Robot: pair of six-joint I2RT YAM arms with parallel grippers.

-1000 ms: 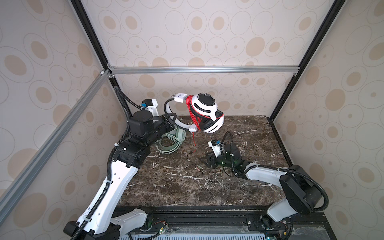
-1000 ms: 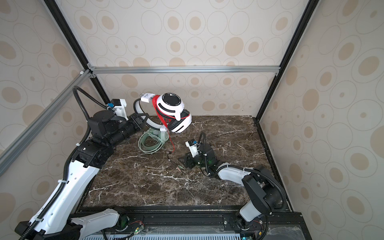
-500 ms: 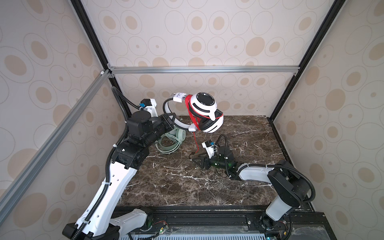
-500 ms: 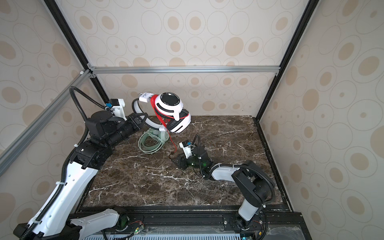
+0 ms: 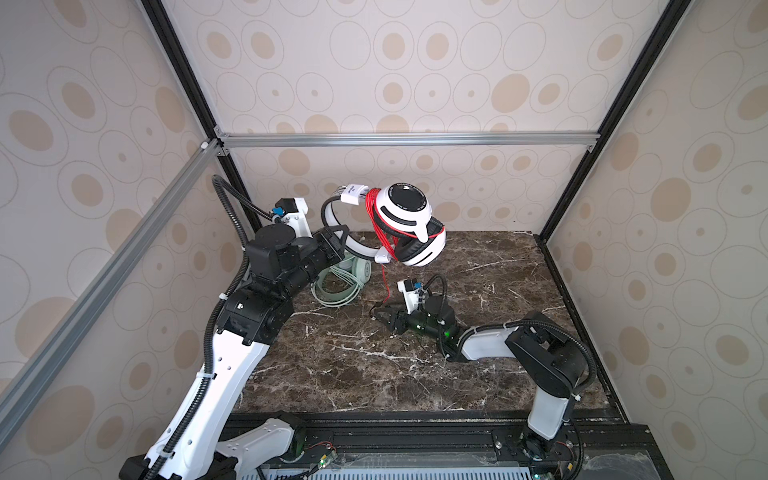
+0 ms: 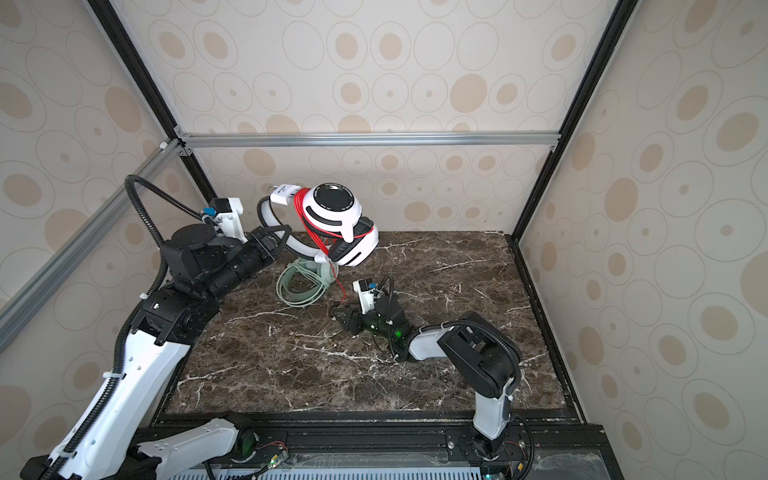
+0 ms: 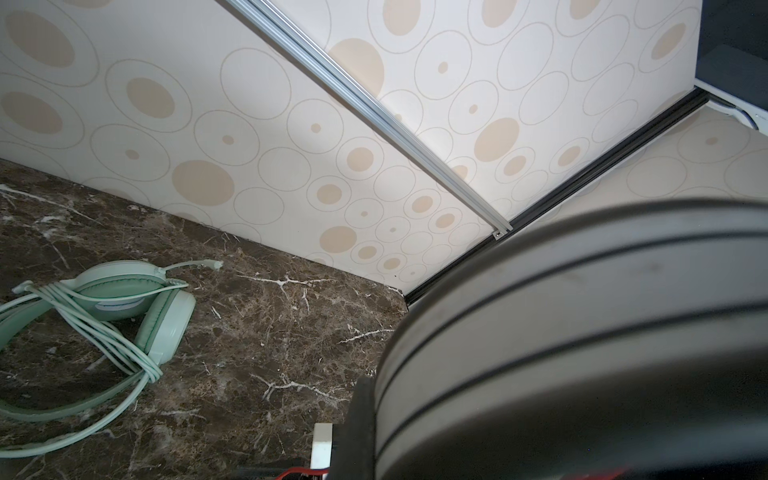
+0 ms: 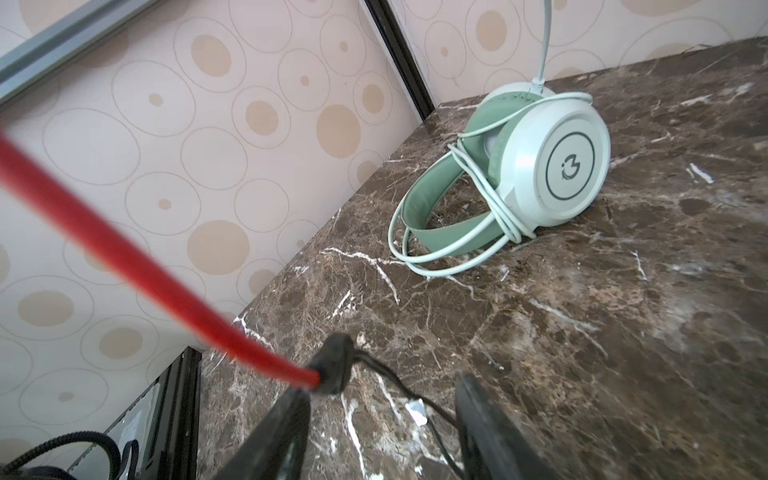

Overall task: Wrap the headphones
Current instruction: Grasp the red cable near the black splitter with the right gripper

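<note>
My left gripper (image 5: 343,235) is shut on the grey headband (image 7: 582,332) of the white-and-black headphones (image 5: 409,220), holding them in the air above the back of the table; they show in both top views (image 6: 337,216). Red cable (image 5: 376,226) is wound around them beside the ear cups, and its tail (image 8: 124,257) hangs down to a black junction (image 8: 332,370) at one fingertip of my right gripper (image 8: 382,388). That gripper (image 5: 380,316) stands open, low over the marble, with thin black wires (image 8: 399,386) running between its fingers. The mint-green headphones (image 8: 540,166) lie at the back left, cable looped around them.
The dark marble table (image 5: 478,266) is boxed in by patterned walls with black corner posts (image 5: 548,224) and aluminium bars (image 5: 407,139). A black rail (image 5: 415,440) runs along the front edge. The mint-green headphones (image 5: 345,284) lie just below and beside the left arm's wrist.
My right gripper has slid left along the table to the hanging end of the red cable, and its jaws have narrowed a little. The left arm and the raised headphones have barely moved.
</note>
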